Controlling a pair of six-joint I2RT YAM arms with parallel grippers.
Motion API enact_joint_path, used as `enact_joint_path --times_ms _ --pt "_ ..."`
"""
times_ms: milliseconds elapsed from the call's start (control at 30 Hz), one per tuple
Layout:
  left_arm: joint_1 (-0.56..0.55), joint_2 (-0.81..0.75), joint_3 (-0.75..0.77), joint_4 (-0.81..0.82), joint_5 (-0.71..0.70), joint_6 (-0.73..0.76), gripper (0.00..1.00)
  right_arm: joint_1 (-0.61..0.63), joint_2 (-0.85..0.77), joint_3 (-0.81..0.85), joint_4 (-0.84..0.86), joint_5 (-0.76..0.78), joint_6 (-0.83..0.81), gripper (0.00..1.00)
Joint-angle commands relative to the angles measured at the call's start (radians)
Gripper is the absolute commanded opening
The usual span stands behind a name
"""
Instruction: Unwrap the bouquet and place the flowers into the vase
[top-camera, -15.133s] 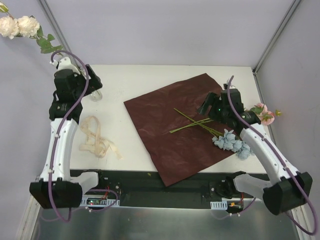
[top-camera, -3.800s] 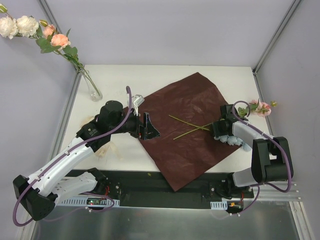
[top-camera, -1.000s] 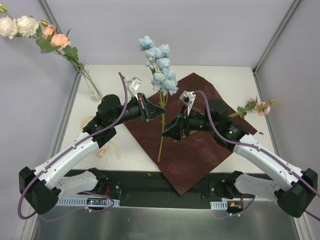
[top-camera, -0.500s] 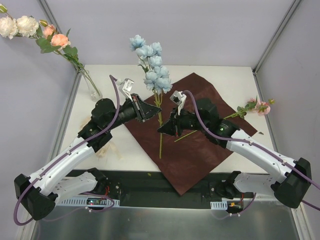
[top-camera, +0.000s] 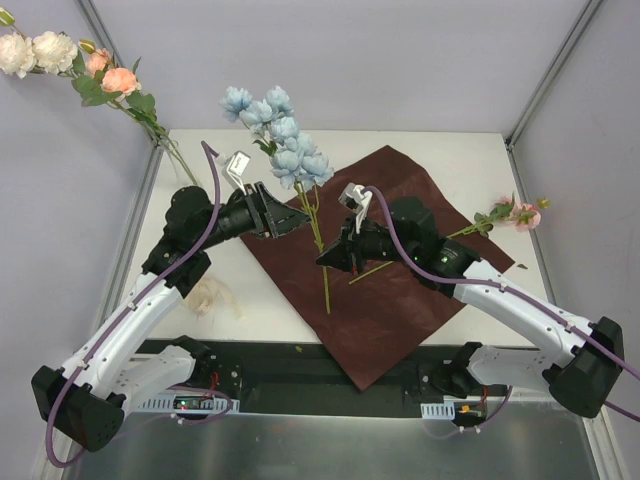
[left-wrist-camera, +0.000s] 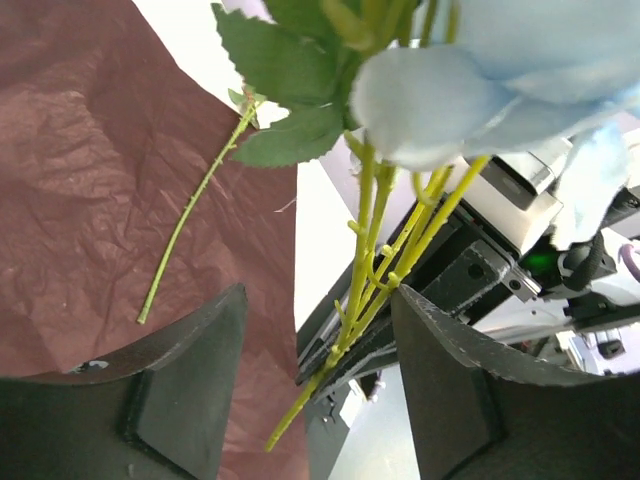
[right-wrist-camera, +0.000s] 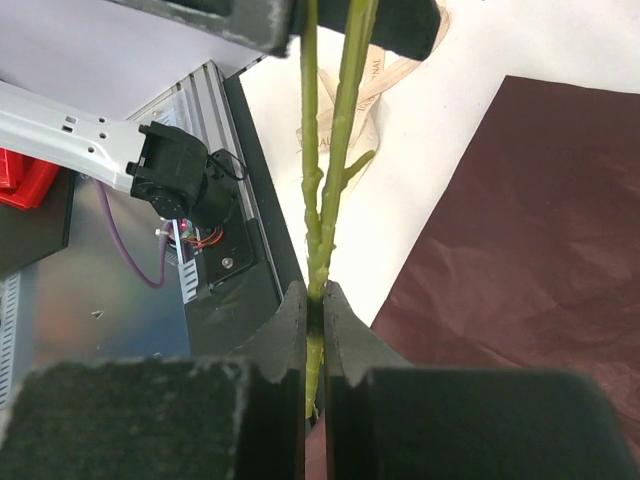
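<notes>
The left arm (top-camera: 135, 315) is raised from its base at the near left and bent at the elbow, with the wrist turned toward the right arm (top-camera: 510, 300). The left gripper (left-wrist-camera: 318, 365) is held with its fingers well apart, and flower stems (left-wrist-camera: 372, 270) pass through the gap. The right arm is reached leftward from the near right base. The right gripper (right-wrist-camera: 313, 300) is pressed closed on the stems' lower part, just beside the left gripper.

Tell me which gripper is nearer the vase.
Left. The left gripper sits open around the blue flower stem, just right of the vase; the right gripper, shut on that stem, is farther right.
</notes>
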Motion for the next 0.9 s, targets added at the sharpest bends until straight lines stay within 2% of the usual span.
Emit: enact_joint_path --times_ms 0,133,300,567,667,767,800,867 --pt "0.012 -0.001 0.058 0.023 0.157 -0.004 0.62 0.004 -0.033 0.039 -0.001 -0.012 -0.046 0.00" --pt "0.012 -0.004 0.072 0.023 0.157 0.011 0.65 0.004 -0.029 0.044 -0.001 -0.021 -0.047 0.00" --pt "0.012 0.030 0.107 0.022 0.179 0.010 0.62 0.005 -0.033 0.044 -0.001 -0.032 -0.051 0.00" --pt "0.012 0.076 0.130 0.023 0.182 0.005 0.47 0.005 -0.039 0.045 -0.003 -0.053 -0.055 0.00" --pt "0.012 0.094 0.141 0.022 0.180 0.008 0.39 0.005 -0.039 0.044 -0.003 -0.057 -0.061 0.00" --pt "0.014 0.100 0.150 0.022 0.171 0.019 0.26 0.005 -0.041 0.042 -0.006 -0.055 -0.063 0.00" --pt "0.015 0.097 0.150 0.022 0.161 0.024 0.16 0.005 -0.041 0.041 -0.006 -0.055 -0.064 0.00" --pt "0.017 0.091 0.153 0.020 0.151 0.043 0.07 0.005 -0.044 0.042 -0.015 -0.052 -0.069 0.00"
